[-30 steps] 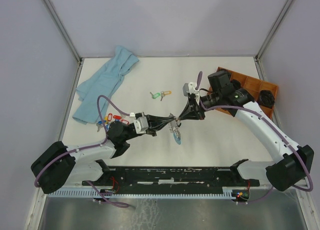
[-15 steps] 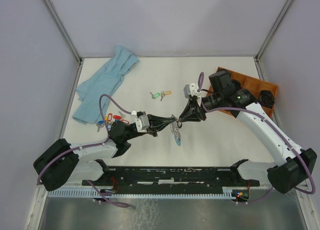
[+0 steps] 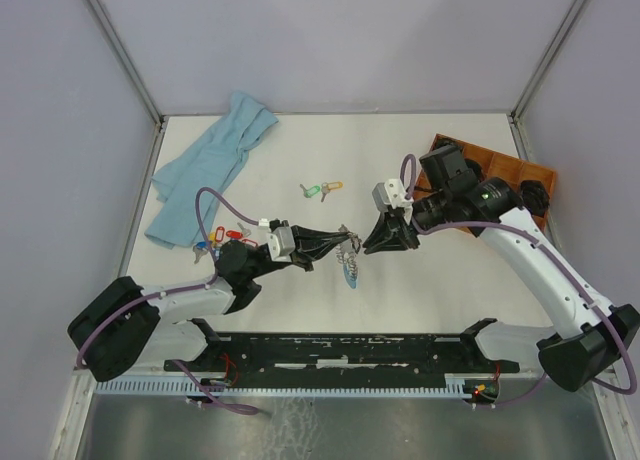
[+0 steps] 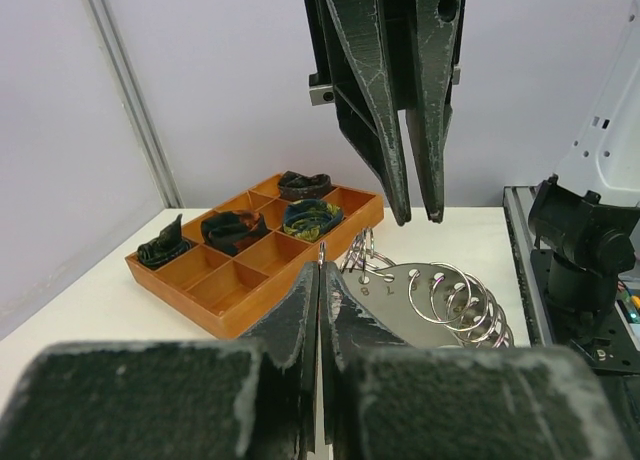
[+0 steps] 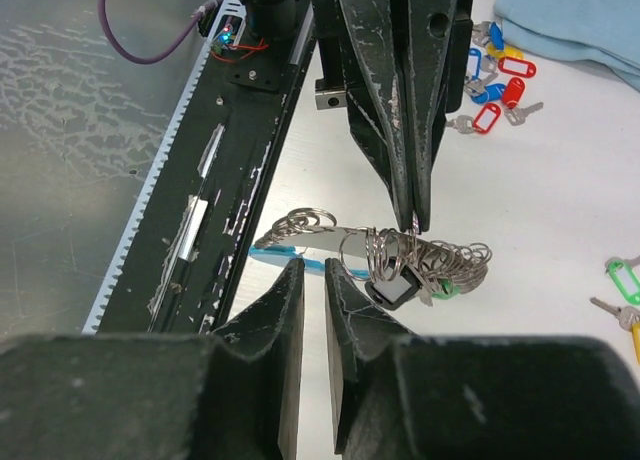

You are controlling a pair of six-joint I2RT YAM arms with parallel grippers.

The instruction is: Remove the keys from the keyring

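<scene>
the left fingers [image 3: 338,246] are pressed together, clamped on a thin wire loop of the big floppy silver keyring [image 5: 405,252], which is packed with small silver metal rings [image 4: 432,292]. the bunch hangs off those tips near the middle of the white table [image 3: 440,280], with its light blue stretch at the low end. can't tell if that end touches the table. the right fingers [image 3: 376,243] sit just right of the bunch, slightly apart with nothing between them. loose red and blue tagged keys [image 5: 492,80] lie off to the left by the light blue cloth [image 3: 205,170]. green and yellow tagged keys [image 3: 321,190] sit farther back, and the brown wooden compartment tray [image 4: 250,255] is on the right.
</scene>
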